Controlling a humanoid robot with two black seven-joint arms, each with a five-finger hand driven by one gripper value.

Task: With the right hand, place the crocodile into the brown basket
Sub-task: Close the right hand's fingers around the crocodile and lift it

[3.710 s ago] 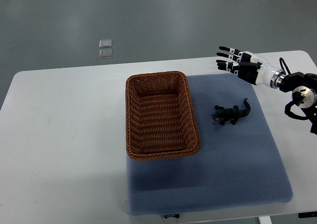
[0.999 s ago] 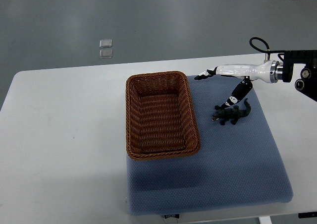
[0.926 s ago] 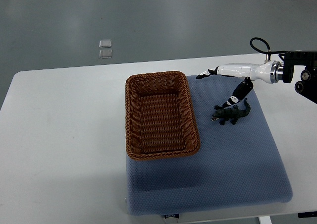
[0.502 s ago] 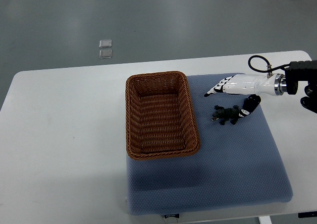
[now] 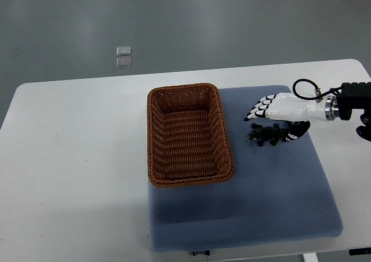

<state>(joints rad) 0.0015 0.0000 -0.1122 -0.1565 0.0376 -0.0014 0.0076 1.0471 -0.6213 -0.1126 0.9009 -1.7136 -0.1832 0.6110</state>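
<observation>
The dark green toy crocodile (image 5: 264, 136) lies on the blue mat (image 5: 272, 186), to the right of the brown wicker basket (image 5: 155, 140). My right hand (image 5: 271, 124) comes in from the right edge and hovers low over the crocodile's back and tail. Its white fingers (image 5: 259, 108) stretch left just past the far side of the toy, while the black-tipped thumb (image 5: 297, 134) curves down at the tail end. The fingers are still spread and not closed around the toy. The basket is empty. The left arm does not show.
The mat covers the right half of a white table (image 5: 75, 157). The basket straddles the mat's left edge. Beyond the table is grey floor with two small floor plates (image 5: 123, 57). A black cable loop (image 5: 304, 88) sits at my right wrist.
My right hand has come down and toward me from the mat's far edge onto the crocodile, turning palm-down over it. The crocodile and basket have not moved.
</observation>
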